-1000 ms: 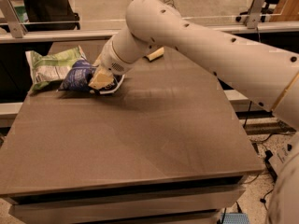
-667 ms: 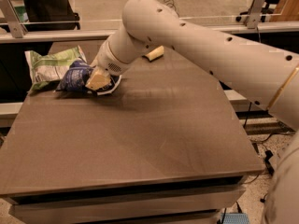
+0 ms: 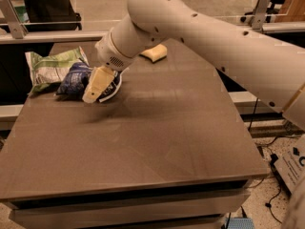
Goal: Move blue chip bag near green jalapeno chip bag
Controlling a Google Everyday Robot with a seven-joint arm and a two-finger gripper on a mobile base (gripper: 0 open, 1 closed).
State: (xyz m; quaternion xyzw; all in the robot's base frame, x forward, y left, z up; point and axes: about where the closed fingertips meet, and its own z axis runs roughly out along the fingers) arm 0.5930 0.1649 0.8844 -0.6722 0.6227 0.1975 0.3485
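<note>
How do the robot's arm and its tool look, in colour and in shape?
The arm is thick, round and cream-white, with small dark dots along its shell and a small grille of holes at the wrist. No cables or sleeves show on it. The tool, at the blue chip bag on the left rear of the table, is pale tan and wedge-shaped.
</note>
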